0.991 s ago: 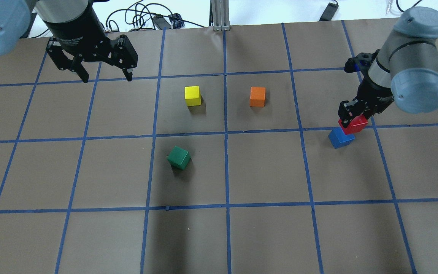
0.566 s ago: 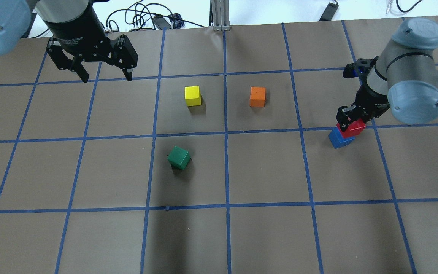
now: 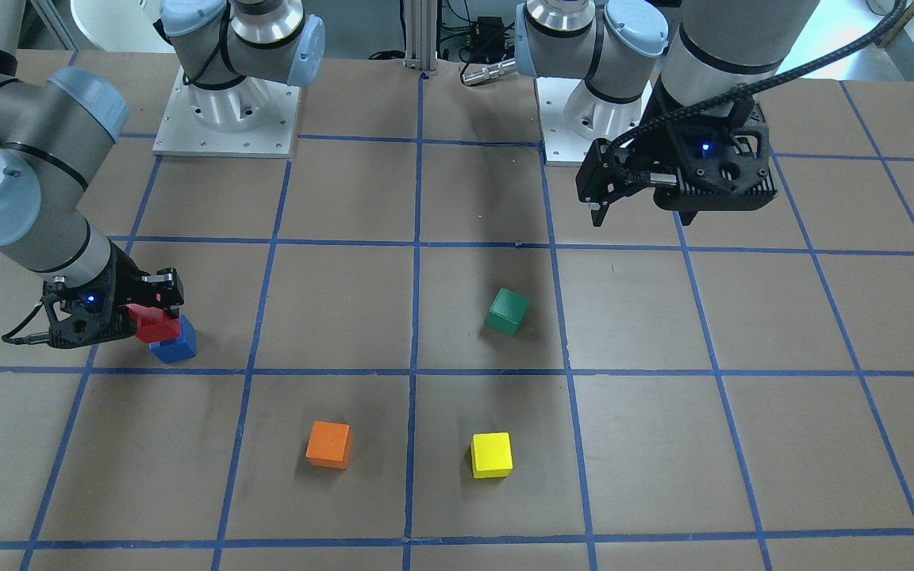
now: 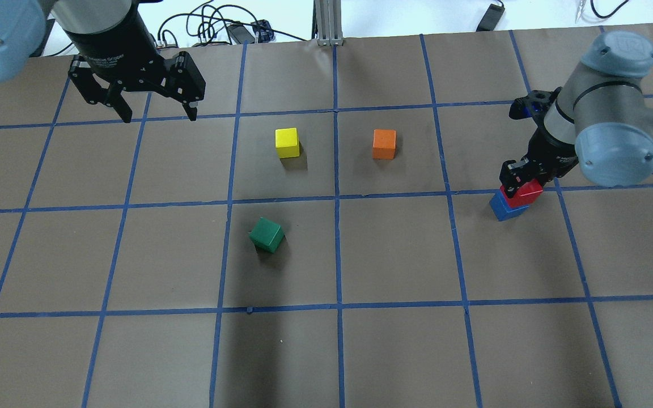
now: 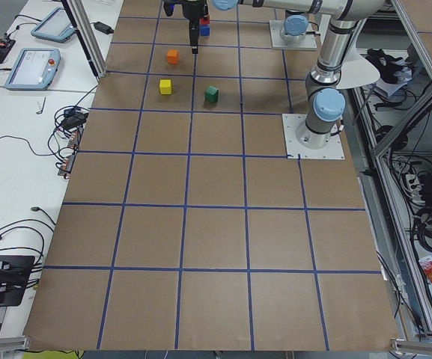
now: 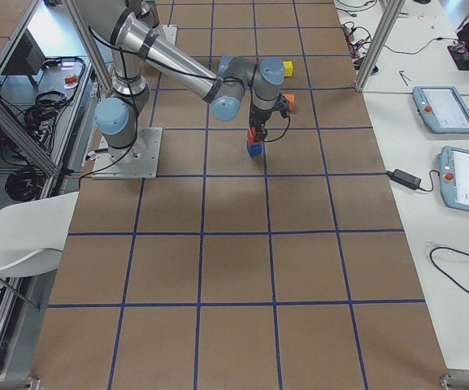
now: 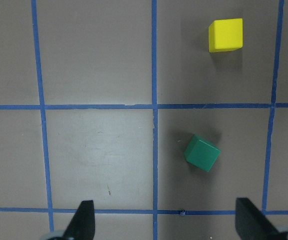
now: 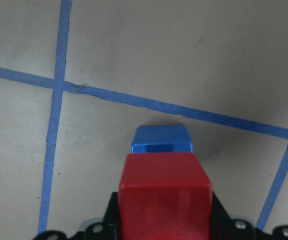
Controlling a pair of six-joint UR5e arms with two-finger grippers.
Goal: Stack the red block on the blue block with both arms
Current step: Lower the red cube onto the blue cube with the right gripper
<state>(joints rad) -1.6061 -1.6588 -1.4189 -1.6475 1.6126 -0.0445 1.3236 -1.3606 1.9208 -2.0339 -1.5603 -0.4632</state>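
Note:
My right gripper (image 4: 522,180) is shut on the red block (image 4: 526,192) and holds it right on top of the blue block (image 4: 505,207), which sits on the table at the right. In the front view the red block (image 3: 157,324) sits on the blue block (image 3: 176,346), slightly offset. The right wrist view shows the red block (image 8: 164,195) between the jaws with the blue block (image 8: 161,141) just beneath. My left gripper (image 4: 156,113) is open and empty, high over the far left of the table; its fingertips (image 7: 84,220) frame the left wrist view.
A yellow cube (image 4: 287,142) and an orange cube (image 4: 384,144) sit mid-table. A green cube (image 4: 266,234) lies turned, nearer the robot. Brown paper with blue tape grid lines (image 4: 338,198) covers the table. Cables lie beyond the far edge.
My right gripper has lowered the red block toward and onto the blue block, shifting slightly to the left. The left arm has not moved.

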